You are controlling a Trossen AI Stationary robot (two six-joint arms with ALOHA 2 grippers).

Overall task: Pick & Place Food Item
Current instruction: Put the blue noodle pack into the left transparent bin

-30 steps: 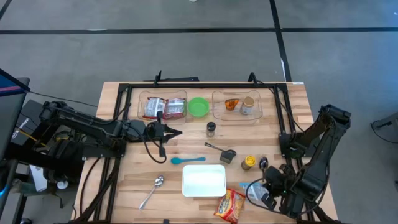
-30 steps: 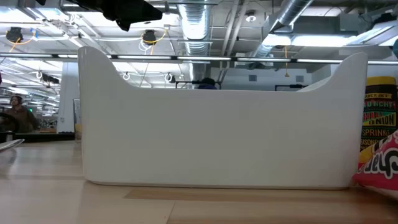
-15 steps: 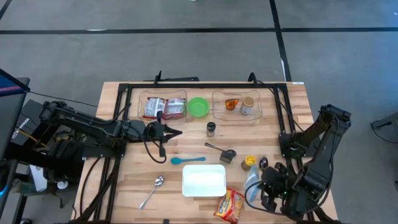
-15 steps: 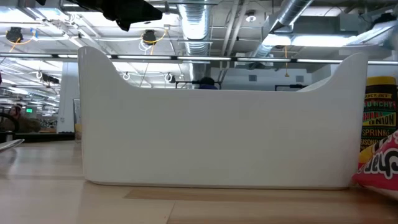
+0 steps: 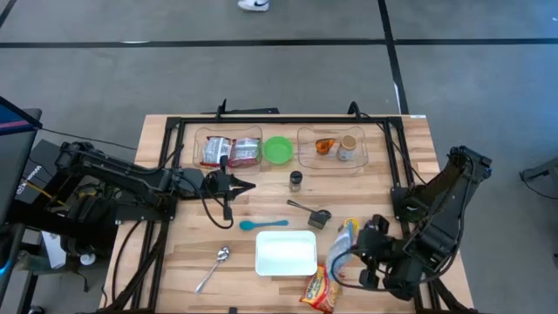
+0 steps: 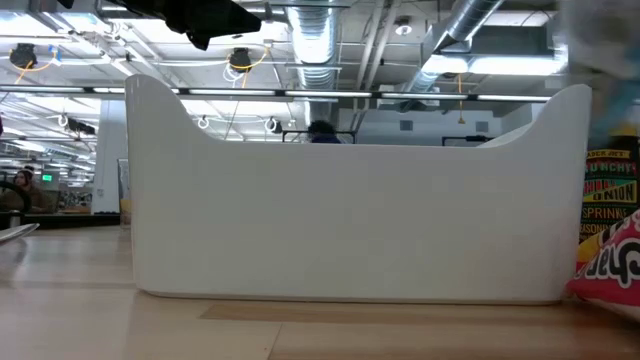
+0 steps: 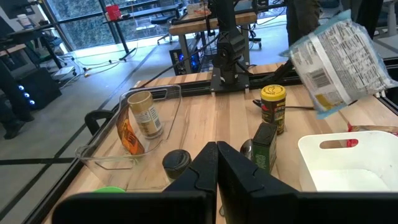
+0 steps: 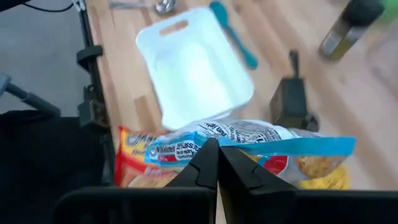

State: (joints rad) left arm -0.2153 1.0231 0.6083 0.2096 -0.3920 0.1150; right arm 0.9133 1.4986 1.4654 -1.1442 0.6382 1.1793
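Since a second ago my right claw (image 5: 349,253) has swung in from the desk's right edge toward the white bin (image 5: 286,253), carrying the blue-edged food packet (image 5: 342,247), which now hangs in the air just beside the bin's right side, above the red noodle packet (image 5: 321,289). From above, my left claw (image 5: 247,185) waits over the desk (image 5: 183,244) near the clear tray (image 5: 228,150) of snacks, pinched shut on nothing, clear of the right arm's path. At desk height the bin's wall (image 6: 350,220) fills the view; a pale blur at the upper right is probably the packet coming in, though I cannot be sure. The left wrist camera shows the packet (image 7: 339,59) held high above the bin (image 7: 348,163), raised enough, I judge, to clear the rim. My right wrist camera looks down past my closed fingers (image 8: 211,163), which pinch the packet's edge (image 8: 249,140) so it dangles, with the bin (image 8: 193,65) just ahead.
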